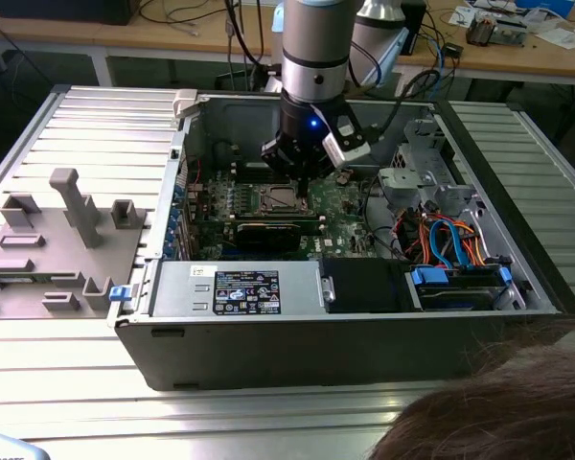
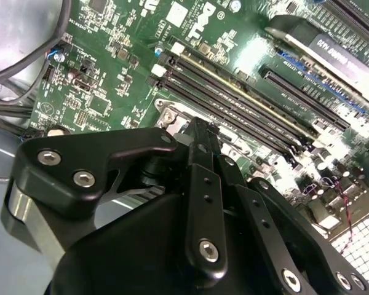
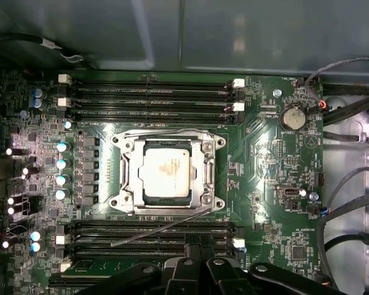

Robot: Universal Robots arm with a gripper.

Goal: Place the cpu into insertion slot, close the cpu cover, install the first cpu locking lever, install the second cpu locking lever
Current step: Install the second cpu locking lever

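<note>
The cpu (image 3: 166, 173) lies flat in the insertion slot (image 3: 128, 178) on the green circuit board (image 3: 267, 160), silver-grey top up. The cpu cover (image 3: 204, 166) is down around it, its metal frame edging the chip on all 4 sides. A thin locking lever (image 3: 163, 226) runs slanted along 1 side of the socket, between the frame and the nearer bank of long memory slots (image 3: 147, 236); a second thin wire lever (image 3: 166, 131) lies along the opposite side, toward the other memory bank.

In the exterior view the gripper (image 1: 300, 182) hangs inside the open computer case (image 1: 297, 345), just above the board beside the socket. In the second wrist view its black fingers (image 2: 203, 184) come together to a narrow tip with nothing held between them, poised near the socket's corner
</note>
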